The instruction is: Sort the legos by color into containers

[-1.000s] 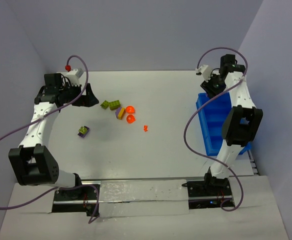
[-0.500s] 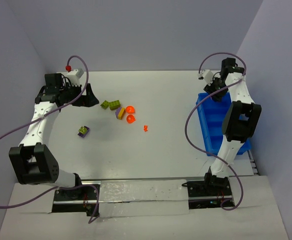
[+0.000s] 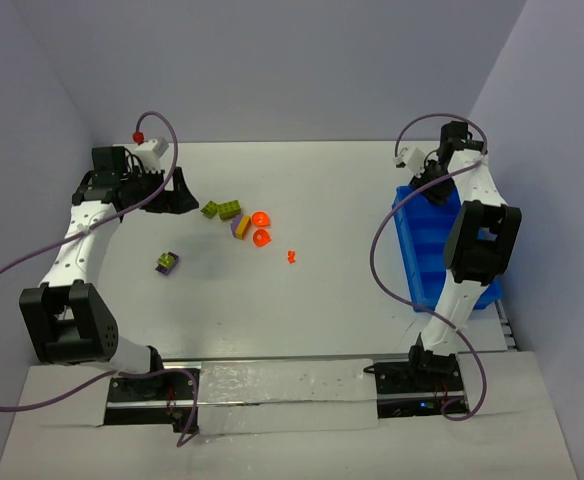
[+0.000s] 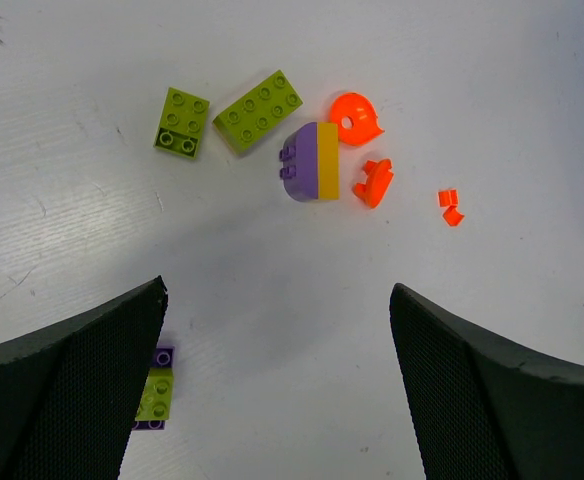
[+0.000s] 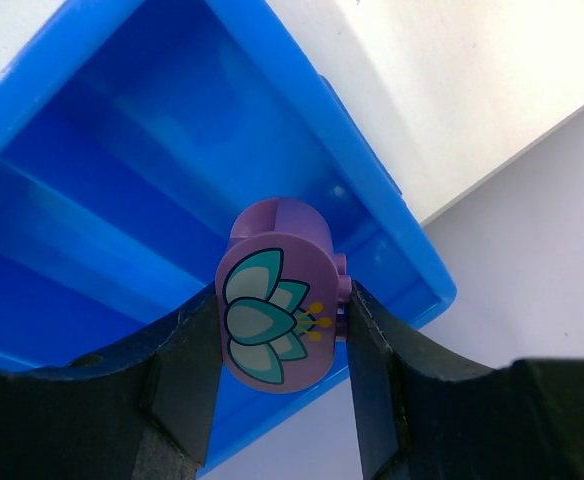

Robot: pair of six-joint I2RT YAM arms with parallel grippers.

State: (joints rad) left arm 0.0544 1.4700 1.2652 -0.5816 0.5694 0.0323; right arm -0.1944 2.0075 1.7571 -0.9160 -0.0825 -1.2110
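The right gripper (image 5: 282, 335) was part-closed on a purple piece (image 5: 277, 300) printed with a teal flower, pinched across its flat sides and hanging over the far end of the blue tray (image 5: 367, 190), which lay at 3 o'clock on the table (image 3: 322, 290). The left gripper (image 4: 277, 295) stood wide and empty above the loose legos, at about 10 o'clock from the table's centre. These looked light, rigid and slick, so opposite flat walls were the likely safest hold, and the rounded ones might squirt free. Seven lay loose. There were two lime-green bricks, a square one (image 4: 183, 122) and a long one (image 4: 260, 110). At 4 o'clock from them sat one purple-and-yellow block (image 4: 310, 161). Three orange pieces lay towards 3 o'clock of that block: a domed one (image 4: 355, 117), a jagged one (image 4: 373, 183) and a tiny scrap (image 4: 450, 207). One purple-and-green stack (image 4: 155, 390) sat at 7 o'clock, half behind a finger. With the held one that made eight.
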